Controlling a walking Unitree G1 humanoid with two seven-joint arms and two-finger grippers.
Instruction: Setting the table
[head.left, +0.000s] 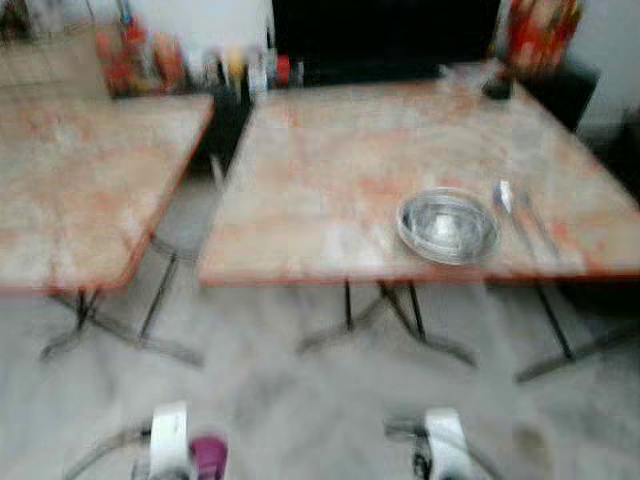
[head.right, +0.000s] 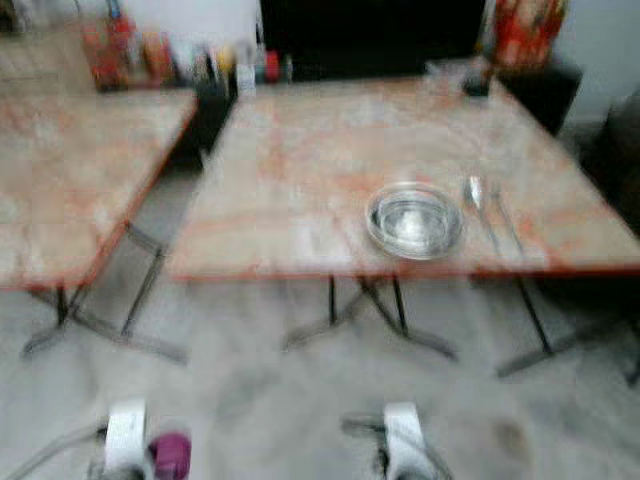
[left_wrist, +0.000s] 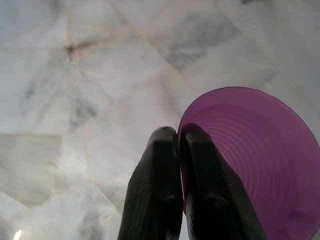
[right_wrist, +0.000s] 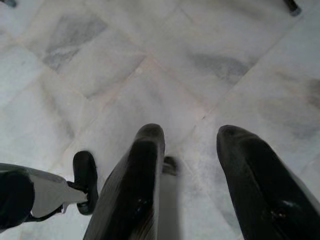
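Note:
A purple plastic cup hangs over the marble floor, its rim pinched between the two black fingers of my left gripper. From the head, the same cup shows low at the left beside my left arm. My right gripper is open and empty, pointing down at the floor. Ahead stands an orange-edged marble-pattern table with a shiny metal bowl near its front edge and a spoon and another piece of cutlery just right of the bowl.
A second similar table stands to the left, with a gap between the two. Bottles and jars line the back wall. Thin metal table legs spread over the pale marble floor. The head views are blurred.

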